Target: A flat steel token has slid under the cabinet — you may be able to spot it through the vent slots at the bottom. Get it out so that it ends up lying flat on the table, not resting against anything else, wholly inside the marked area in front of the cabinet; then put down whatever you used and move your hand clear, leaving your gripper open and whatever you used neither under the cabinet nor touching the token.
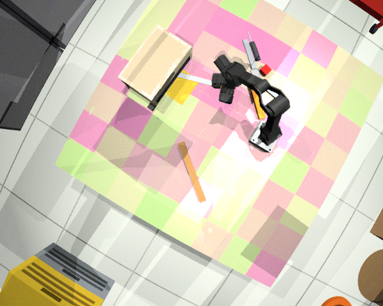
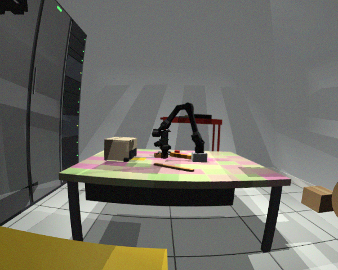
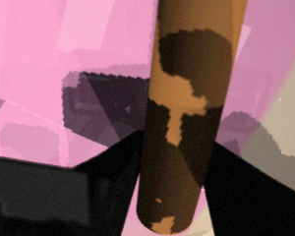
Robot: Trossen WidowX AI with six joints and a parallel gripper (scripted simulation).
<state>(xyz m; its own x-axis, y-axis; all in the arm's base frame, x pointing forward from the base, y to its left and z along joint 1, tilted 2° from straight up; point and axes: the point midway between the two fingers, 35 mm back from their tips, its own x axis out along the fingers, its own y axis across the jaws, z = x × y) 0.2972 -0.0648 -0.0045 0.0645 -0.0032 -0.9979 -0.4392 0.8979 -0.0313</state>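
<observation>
Wrist view shows you the fingers clamped on a brown round handle (image 3: 187,113) that runs up and away from the camera, gripped near its butt so the long end can reach. From the top view, a pale flat blade (image 1: 195,79) runs from the gripper toward 9 o'clock, its tip at the foot of the cabinet (image 1: 154,62) and over the yellow marked area (image 1: 182,90); that low, flat reach probably serves to sweep under the cabinet. You cannot see the steel token in any view; likely it lies under the cabinet, though the shadow there is too dark to be sure. Count the loose items on the desk (image 1: 284,178): two orange sticks, one (image 1: 191,171) at 6 o'clock of the gripper, another (image 1: 257,106) beside the arm; one grey bar (image 1: 250,52) with a dark-handled tool (image 1: 254,49) beside it; and one red block (image 1: 265,69).
</observation>
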